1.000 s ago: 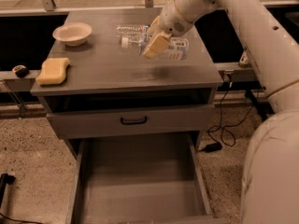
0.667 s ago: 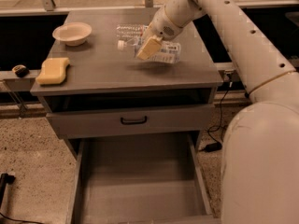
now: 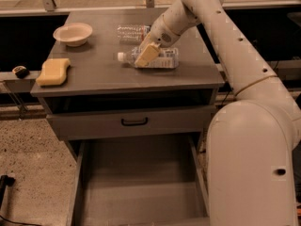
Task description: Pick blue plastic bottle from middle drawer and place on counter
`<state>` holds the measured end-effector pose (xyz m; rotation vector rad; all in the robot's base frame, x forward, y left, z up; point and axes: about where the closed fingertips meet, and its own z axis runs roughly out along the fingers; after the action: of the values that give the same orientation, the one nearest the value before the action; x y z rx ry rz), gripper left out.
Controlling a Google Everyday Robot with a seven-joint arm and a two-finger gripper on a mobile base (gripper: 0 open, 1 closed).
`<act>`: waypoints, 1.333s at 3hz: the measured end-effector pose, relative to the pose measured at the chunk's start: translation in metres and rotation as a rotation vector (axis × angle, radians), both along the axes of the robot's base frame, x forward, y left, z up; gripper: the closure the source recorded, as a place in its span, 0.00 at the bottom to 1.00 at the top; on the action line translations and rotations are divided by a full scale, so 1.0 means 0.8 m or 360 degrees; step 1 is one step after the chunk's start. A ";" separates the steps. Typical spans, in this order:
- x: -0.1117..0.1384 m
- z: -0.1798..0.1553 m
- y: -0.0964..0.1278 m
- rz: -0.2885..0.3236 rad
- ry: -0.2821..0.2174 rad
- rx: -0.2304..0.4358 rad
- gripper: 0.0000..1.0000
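Note:
The blue plastic bottle (image 3: 162, 59) is clear with a white cap and a pale label. It lies on its side on the counter (image 3: 94, 81), cap pointing left. My gripper (image 3: 144, 56) reaches down from the upper right and is opening around the bottle near its neck, with one tan finger (image 3: 146, 53) in front of it. The middle drawer (image 3: 141, 182) is pulled out below, and its grey floor is bare.
A second clear bottle (image 3: 133, 32) lies just behind the first one. A white bowl (image 3: 73, 33) stands at the back left and a yellow sponge (image 3: 53, 71) at the left edge. A closed drawer front with a black handle (image 3: 134, 122) sits under the counter. My arm (image 3: 249, 140) fills the right side.
The gripper has carried the bottle down and toward the front of the counter, so that it now rests on the top. The bowl, the sponge and the other bottle have not moved.

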<state>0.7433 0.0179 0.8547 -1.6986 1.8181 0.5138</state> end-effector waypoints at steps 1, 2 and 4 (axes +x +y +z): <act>0.000 0.000 0.000 0.0000 0.0000 0.0000 0.15; 0.000 0.000 0.000 0.0000 0.0000 0.0000 0.00; -0.001 0.002 0.004 0.0008 -0.0013 -0.0039 0.00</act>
<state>0.7428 0.0212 0.8562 -1.7195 1.8217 0.4878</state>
